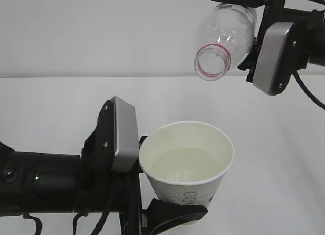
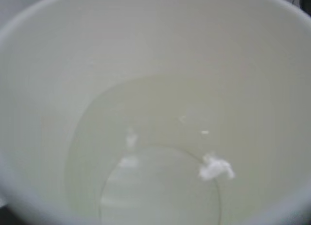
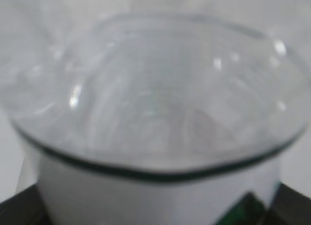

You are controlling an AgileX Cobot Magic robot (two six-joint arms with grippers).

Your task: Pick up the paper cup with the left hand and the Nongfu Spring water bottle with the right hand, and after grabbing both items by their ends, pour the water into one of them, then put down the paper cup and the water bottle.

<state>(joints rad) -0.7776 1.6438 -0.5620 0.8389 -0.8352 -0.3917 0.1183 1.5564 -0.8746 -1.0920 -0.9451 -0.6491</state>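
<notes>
Left tool (image 1: 167,214) gripping paper cup (image 1: 187,166) holding water (image 2: 160,186); right tool (image 1: 254,22) clamping tilted bottle (image 1: 226,39) above

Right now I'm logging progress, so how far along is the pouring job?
Done: both items are lifted, and water already sits in the paper cup. In hand: the left hand holds the cup, the right hand holds the tilted Nongfu Spring water bottle above it; no stream visible. Left: setting both down.

Paper cup (image 1: 187,161) upright, low centre — water (image 1: 185,165) pooled inside. Clear bottle (image 1: 226,39) w/ red neck ring tipped mouth-down, upper right — uncapped.
</notes>
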